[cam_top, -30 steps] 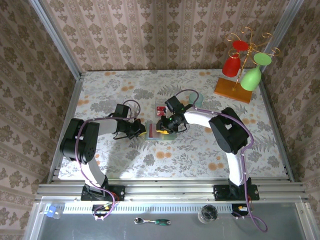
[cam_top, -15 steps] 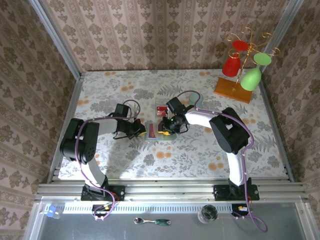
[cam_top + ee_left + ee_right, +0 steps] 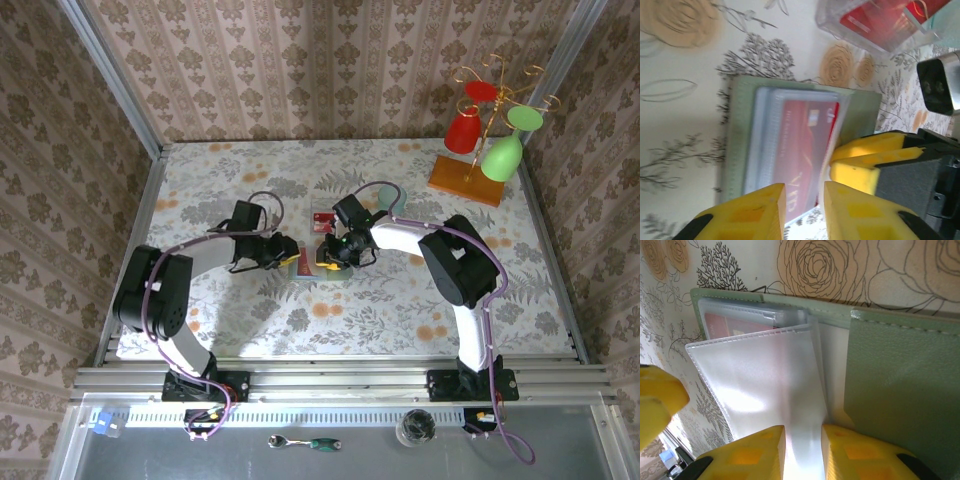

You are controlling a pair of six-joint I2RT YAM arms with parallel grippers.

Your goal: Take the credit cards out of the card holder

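The grey-green card holder (image 3: 739, 131) (image 3: 900, 380) (image 3: 306, 272) lies open on the flowered table between the two arms. A red credit card (image 3: 800, 135) (image 3: 734, 323) sits in its clear plastic sleeves. My left gripper (image 3: 804, 192) (image 3: 291, 256) hovers at the card's near edge, open, with nothing between its yellow fingers. My right gripper (image 3: 802, 436) (image 3: 329, 256) is at the holder's other side, with a lifted clear sleeve (image 3: 765, 375) running between its closed-in fingers. In the left wrist view the right gripper's fingers (image 3: 867, 152) sit on the holder's right edge.
A clear box holding another red card (image 3: 880, 20) (image 3: 322, 220) lies just behind the holder, next to a pale teal cup (image 3: 947, 27). A stand of red and green glasses (image 3: 490, 130) is at the far right corner. Patterned walls enclose the table.
My left gripper has gone from shut to open, and the left arm has moved slightly right towards the holder. The right gripper has stayed put.
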